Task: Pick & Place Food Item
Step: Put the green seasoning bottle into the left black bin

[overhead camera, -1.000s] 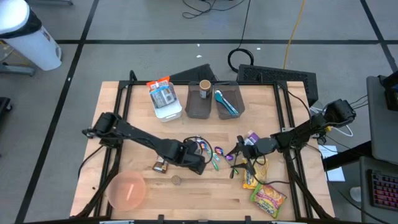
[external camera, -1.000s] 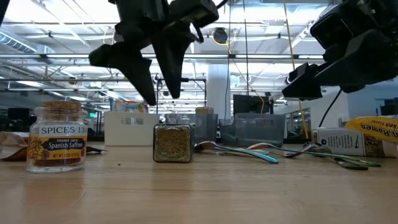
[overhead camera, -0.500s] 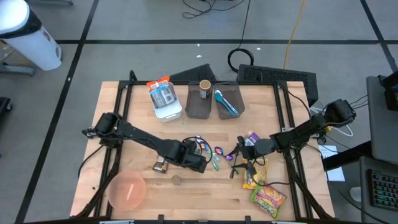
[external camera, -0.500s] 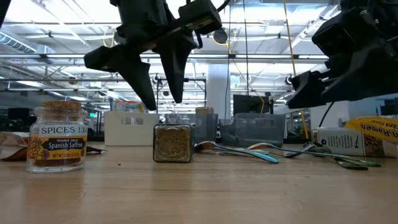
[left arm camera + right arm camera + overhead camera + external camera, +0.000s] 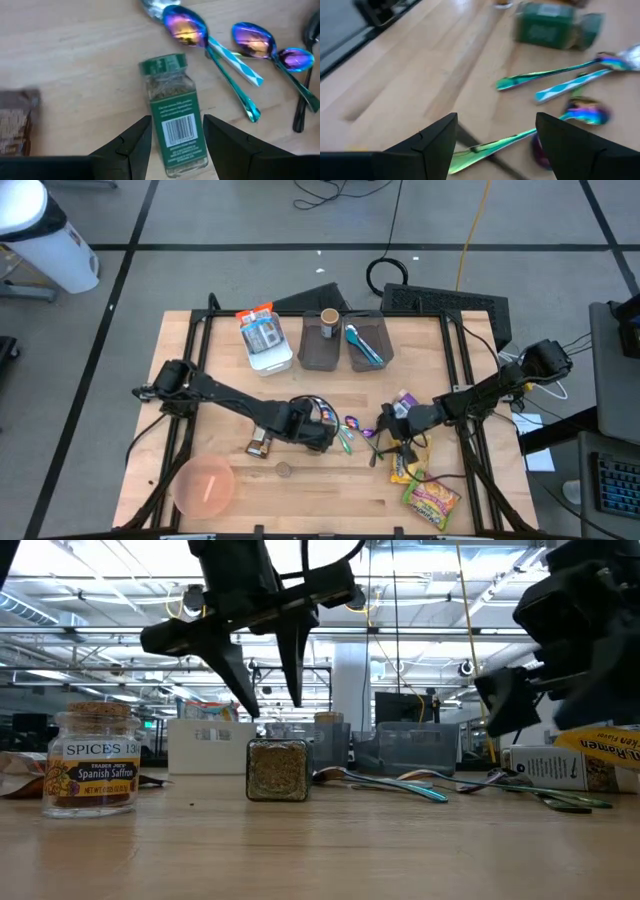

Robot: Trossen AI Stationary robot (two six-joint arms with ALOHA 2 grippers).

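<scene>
The green-capped herb jar (image 5: 174, 115) lies on its side near the middle of the wooden table (image 5: 330, 490), right under the left gripper (image 5: 175, 134). Shiny spoons (image 5: 220, 47) lie beside it. Behind the table is a big bright room. The left gripper's 2 fingers (image 5: 132, 145) are spread apart, one each side of the jar, holding nothing. The right gripper (image 5: 495, 135) hangs open over spoons.

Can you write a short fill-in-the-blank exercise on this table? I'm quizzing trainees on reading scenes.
1. The left pincer hangs open over a herb jar with a ____ lid.
2. That jar lies on its ____.
3. The jar labelled Spanish Saffron is closed with a ____.
4. The pink bowl sits at the table's front ____ corner.

Missing words: green; side; cork; left
</scene>
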